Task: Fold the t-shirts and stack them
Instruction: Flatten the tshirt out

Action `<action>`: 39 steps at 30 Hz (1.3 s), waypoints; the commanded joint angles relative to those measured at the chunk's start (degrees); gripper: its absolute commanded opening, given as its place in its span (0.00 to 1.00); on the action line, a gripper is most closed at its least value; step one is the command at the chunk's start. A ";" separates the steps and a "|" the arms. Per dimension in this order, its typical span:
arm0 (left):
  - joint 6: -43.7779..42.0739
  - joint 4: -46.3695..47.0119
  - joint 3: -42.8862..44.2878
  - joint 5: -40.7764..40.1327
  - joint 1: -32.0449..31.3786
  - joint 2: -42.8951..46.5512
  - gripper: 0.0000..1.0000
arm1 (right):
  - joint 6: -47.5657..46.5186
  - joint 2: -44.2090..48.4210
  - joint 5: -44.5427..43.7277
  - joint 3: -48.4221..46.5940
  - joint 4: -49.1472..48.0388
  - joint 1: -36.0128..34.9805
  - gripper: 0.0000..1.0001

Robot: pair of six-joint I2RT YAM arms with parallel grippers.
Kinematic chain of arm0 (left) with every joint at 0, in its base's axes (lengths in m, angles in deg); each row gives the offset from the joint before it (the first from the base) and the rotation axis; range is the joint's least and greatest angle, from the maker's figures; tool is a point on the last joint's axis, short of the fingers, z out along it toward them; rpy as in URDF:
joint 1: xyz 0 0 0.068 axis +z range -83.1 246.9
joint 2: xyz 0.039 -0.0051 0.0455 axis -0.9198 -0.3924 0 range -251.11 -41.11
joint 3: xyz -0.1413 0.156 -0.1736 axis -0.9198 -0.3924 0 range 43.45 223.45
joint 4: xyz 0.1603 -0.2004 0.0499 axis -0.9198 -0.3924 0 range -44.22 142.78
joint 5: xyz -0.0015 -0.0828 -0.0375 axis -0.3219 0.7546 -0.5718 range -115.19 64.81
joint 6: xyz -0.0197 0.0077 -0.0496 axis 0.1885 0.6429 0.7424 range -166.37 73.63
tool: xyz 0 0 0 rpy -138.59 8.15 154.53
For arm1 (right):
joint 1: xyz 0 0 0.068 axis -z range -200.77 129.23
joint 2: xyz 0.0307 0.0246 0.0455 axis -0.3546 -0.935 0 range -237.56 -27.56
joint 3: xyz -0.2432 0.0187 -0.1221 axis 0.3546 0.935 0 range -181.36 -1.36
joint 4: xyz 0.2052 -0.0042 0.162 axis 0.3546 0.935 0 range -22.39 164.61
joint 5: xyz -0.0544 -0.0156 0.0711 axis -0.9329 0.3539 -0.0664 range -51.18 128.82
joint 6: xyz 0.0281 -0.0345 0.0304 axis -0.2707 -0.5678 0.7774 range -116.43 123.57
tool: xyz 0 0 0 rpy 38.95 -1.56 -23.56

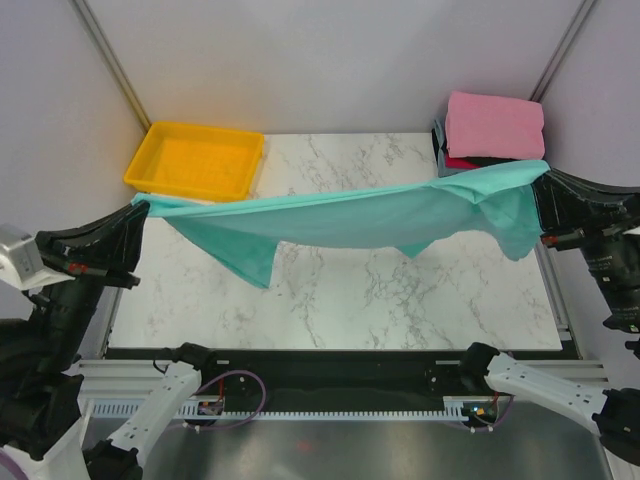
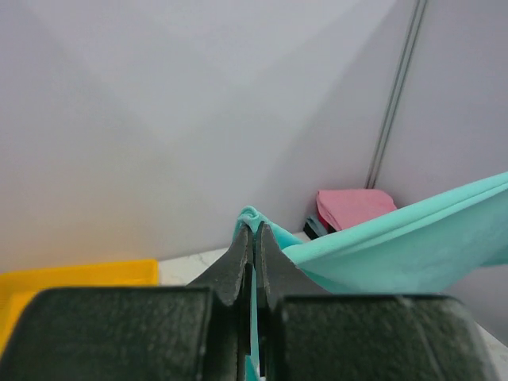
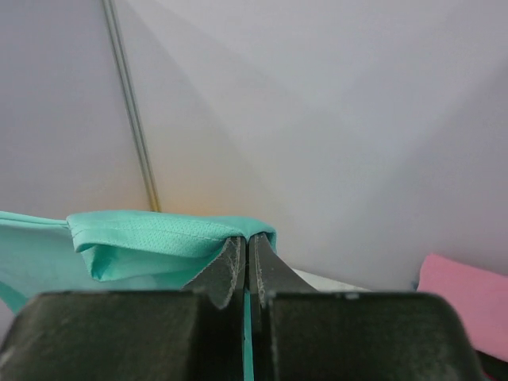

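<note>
The t-shirt (image 1: 350, 215) is plain teal with no print. The pink shirt (image 1: 494, 125) tops red (image 1: 459, 162), black (image 1: 505, 160) and grey-blue (image 1: 440, 145) edges. The tray (image 1: 185, 189) is yellow-orange. The tabletop (image 1: 400, 300) is white marble veined in grey. The left hand (image 1: 141, 208) and right hand (image 1: 545, 182) are black.

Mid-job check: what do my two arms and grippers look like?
Left arm and right arm: white lower links, black upper links. A thin purple cable loops by the left base. Left gripper and right gripper are black, their textured fingers tapering to narrow tips. A silver block sits on the left arm.
</note>
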 commanded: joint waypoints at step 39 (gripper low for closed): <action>6.97 -12.99 10.03 -9.64 8.57 -66.49 0.75 | 12.58 -65.23 13.67 -3.48 -1.40 33.69 0.82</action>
